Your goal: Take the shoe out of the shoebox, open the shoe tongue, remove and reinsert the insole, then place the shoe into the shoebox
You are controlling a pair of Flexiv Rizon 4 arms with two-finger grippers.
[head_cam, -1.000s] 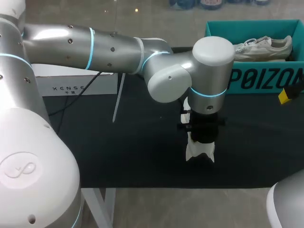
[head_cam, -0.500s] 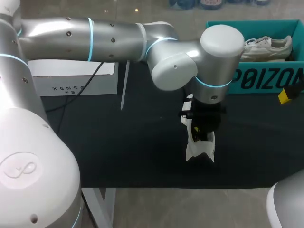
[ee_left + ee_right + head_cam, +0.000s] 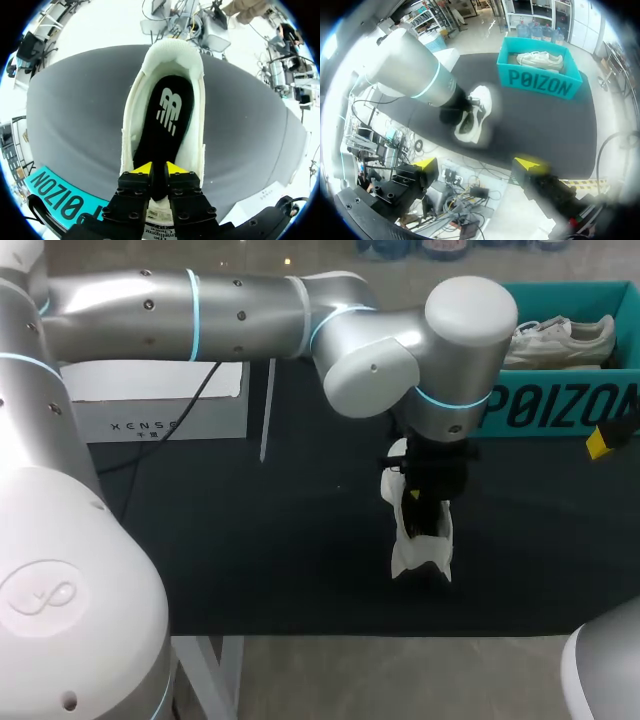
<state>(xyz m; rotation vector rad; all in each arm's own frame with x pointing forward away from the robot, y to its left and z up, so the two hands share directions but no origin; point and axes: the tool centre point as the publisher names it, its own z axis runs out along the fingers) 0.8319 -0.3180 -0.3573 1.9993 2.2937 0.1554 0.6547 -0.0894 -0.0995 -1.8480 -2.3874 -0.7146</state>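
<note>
Pinching logo-marked black insole (image 3: 167,107) inside white shoe (image 3: 176,52) with narrow left gripper (image 3: 159,170); right gripper (image 3: 477,164) splayed wide; lettered teal shoebox (image 3: 560,405) far right

I work over a table (image 3: 250,570) covered in a matte black mat (image 3: 75,120), whose near edge runs straight across at 6 o'clock in the head view. At about 7 o'clock a white frame leg (image 3: 235,675) drops below that edge. Toward 10 o'clock a flat white box (image 3: 150,410) rests on the mat; a black cable (image 3: 130,470) crosses its front and runs on toward 9 o'clock. Just beside the box a thin pale rod (image 3: 266,420) stands tilted. From my left wrist the mat looks evenly grey under soft light
</note>
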